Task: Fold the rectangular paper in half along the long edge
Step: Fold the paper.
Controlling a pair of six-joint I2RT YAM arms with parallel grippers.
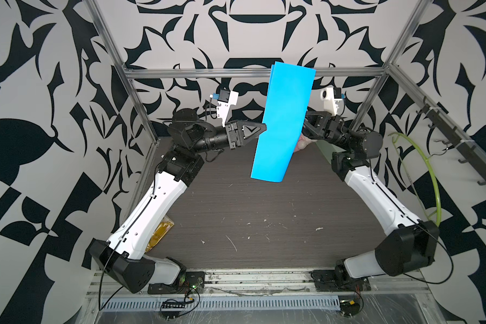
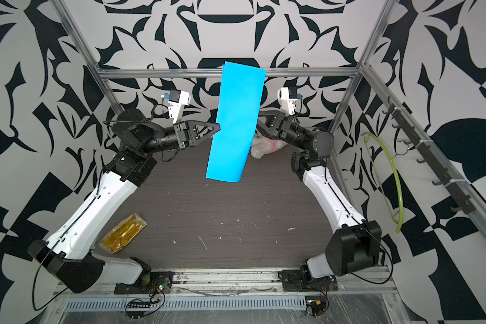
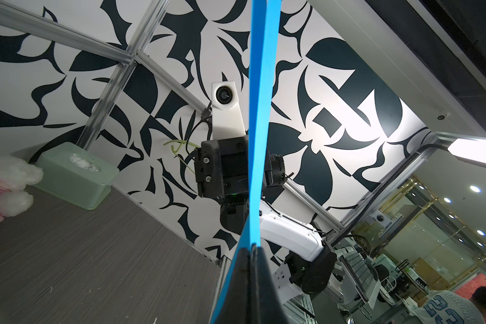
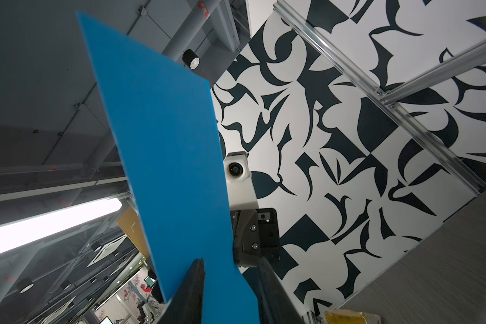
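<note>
Paper (image 1: 284,120), doubled, hangs in the air at upper centre of a top view. Left gripper (image 1: 265,129) pinches its edge; right gripper (image 4: 229,265) stands open around it. With one hold only, layers may slide apart.

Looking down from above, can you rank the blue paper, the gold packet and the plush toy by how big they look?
In a top view:
1. blue paper, though it is held up nearer the camera
2. gold packet
3. plush toy, partly hidden behind the paper
</note>
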